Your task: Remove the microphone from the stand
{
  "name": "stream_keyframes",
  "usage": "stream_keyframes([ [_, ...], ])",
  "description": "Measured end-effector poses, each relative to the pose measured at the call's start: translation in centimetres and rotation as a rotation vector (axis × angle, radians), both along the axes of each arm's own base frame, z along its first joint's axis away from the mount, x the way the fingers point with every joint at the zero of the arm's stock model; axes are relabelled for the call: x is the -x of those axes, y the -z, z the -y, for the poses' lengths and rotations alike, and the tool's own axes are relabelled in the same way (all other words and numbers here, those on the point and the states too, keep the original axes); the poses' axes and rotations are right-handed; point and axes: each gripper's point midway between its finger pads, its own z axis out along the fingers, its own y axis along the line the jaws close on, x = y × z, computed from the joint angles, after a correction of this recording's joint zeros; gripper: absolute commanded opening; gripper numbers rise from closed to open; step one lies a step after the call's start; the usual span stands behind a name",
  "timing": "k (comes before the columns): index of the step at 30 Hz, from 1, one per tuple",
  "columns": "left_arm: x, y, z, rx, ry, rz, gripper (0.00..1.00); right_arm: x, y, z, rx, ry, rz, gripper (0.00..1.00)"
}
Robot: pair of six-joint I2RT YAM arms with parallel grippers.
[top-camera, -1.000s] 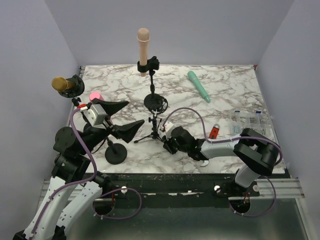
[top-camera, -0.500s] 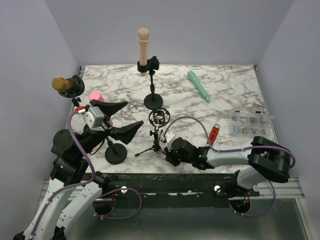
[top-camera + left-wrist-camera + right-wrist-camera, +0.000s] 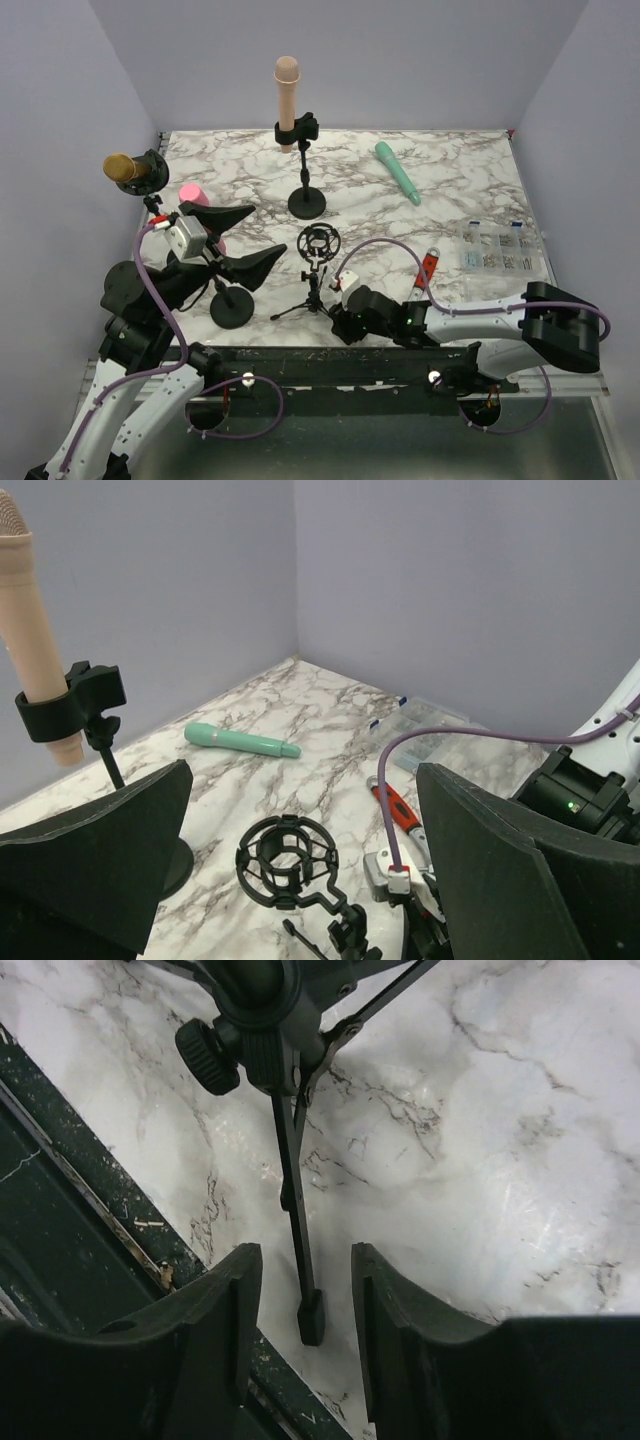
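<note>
A beige microphone (image 3: 287,92) stands upright in a black clip (image 3: 297,130) on a round-base stand (image 3: 307,203) at the back; it also shows in the left wrist view (image 3: 30,630). A gold microphone (image 3: 125,168) sits in a stand at the far left. A pink microphone (image 3: 192,193) is partly hidden behind my left gripper (image 3: 268,232), which is open and empty above the table. A tripod stand with an empty shock mount (image 3: 318,240) (image 3: 285,865) is at the front. My right gripper (image 3: 345,305) (image 3: 305,1260) is open, low, with a tripod leg (image 3: 295,1220) between its fingers, just released.
A green microphone (image 3: 398,172) lies on the marble table at the back right. A red-handled tool (image 3: 428,265) and a clear plastic box (image 3: 495,245) lie to the right. A black round stand base (image 3: 232,310) sits under my left gripper. The table's dark front edge (image 3: 60,1250) is right beside the tripod foot.
The tripod stand and my right gripper have both moved toward the table's near edge. My left gripper has shifted slightly and stays open.
</note>
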Motion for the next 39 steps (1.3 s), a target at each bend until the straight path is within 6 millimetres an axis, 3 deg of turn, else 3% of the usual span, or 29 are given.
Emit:
stream_keyframes([
  [3, 0.1, -0.2, -0.2, 0.005, -0.007, 0.008, 0.98, -0.6, -1.3, 0.4, -0.019, 0.043, 0.031, 0.59],
  [7, 0.0, -0.1, -0.2, 0.003, -0.011, 0.005, 0.99, -1.9, -4.4, 0.5, -0.073, 0.105, 0.095, 0.64],
  [10, 0.4, -0.2, -0.3, 0.006, -0.007, 0.010, 0.99, -3.1, -7.9, 0.5, -0.151, 0.164, 0.161, 0.69],
  [15, 1.2, -1.0, -0.9, 0.019, -0.017, 0.051, 0.99, -5.4, -15.0, 1.9, -0.288, 0.279, 0.311, 0.89],
  [17, 1.1, -1.1, -1.1, 0.020, -0.031, 0.060, 0.99, -6.4, -17.5, 2.5, -0.313, 0.319, 0.376, 0.90],
  [20, 0.7, -1.0, -1.1, 0.015, -0.044, 0.057, 0.99, -8.4, -21.2, 3.0, -0.333, 0.373, 0.462, 0.90],
  [25, 0.1, -0.6, -0.8, 0.005, -0.042, 0.038, 0.99, -13.9, -26.3, 4.0, -0.342, 0.494, 0.539, 0.89],
  [28, -0.5, -0.1, -0.3, -0.006, -0.036, 0.010, 0.99, -16.2, -27.5, 4.1, -0.339, 0.527, 0.544, 0.89],
  [31, -1.5, -0.5, 0.2, -0.021, -0.036, -0.038, 0.98, -16.7, -27.2, 3.4, -0.317, 0.501, 0.527, 0.89],
  [35, -3.6, -4.3, 0.8, -0.017, -0.066, -0.086, 0.99, -16.4, -26.0, 3.2, -0.293, 0.479, 0.486, 0.90],
  [39, -5.9, -8.4, 1.0, 0.023, -0.129, -0.108, 0.99, -16.2, -25.3, 4.3, -0.312, 0.504, 0.460, 0.92],
])
